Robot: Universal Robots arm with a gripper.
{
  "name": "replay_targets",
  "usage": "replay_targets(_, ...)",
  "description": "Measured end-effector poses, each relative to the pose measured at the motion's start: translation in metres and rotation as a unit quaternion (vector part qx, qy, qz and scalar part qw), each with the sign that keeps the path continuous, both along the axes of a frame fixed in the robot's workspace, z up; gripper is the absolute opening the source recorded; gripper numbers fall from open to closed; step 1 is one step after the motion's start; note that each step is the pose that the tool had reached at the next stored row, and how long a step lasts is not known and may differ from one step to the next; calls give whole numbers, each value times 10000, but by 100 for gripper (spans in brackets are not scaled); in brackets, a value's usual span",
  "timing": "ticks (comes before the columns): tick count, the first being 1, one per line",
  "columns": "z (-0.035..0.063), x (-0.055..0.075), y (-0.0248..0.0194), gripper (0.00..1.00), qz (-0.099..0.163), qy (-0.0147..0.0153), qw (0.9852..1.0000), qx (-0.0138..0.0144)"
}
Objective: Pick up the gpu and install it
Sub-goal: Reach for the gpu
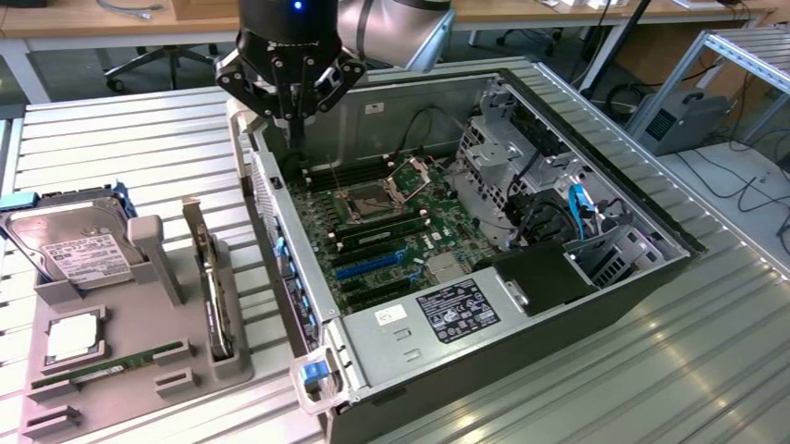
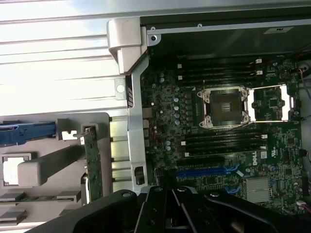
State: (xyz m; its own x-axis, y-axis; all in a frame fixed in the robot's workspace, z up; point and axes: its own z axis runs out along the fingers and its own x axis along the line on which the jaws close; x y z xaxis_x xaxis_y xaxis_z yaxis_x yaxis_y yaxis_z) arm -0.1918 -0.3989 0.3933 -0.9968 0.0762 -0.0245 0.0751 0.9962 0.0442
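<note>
In the exterior view, the gripper [image 1: 295, 128] hangs from the arm above the far corner of the open computer case [image 1: 383, 106], over the case's rear wall. Its fingers are pressed together into one narrow tip and nothing is between them. The case lies on its side on the slatted metal table [image 1: 124, 139], with the motherboard [image 1: 383, 236] and its bare CPU socket [image 1: 368, 205] facing up. On the exterior view's left, just beside the case, a grey holder [image 1: 124, 319] sits on the table. The gpu [image 1: 215, 291] stands on its long edge in the holder's slot nearest the case, bracket end toward the far side, well apart from the gripper. The same holder carries a hard drive [image 1: 77, 254] and a green memory stick [image 1: 105, 367].

In the wrist view, the closed gripper [image 2: 167, 199] is above the motherboard, near a blue expansion slot [image 2: 204, 171] and apart from the CPU socket [image 2: 226, 108]. The gpu [image 2: 92, 167] appears edge-on as a thin strip in the grey holder [image 2: 41, 170], outside the case's rear wall [image 2: 136, 121]; its surface is hard to read, seemingly greenish.
</note>
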Motion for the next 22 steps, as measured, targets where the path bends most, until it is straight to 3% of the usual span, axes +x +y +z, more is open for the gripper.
replay_targets(22,0,-92,0,11,0,0,10000,-1)
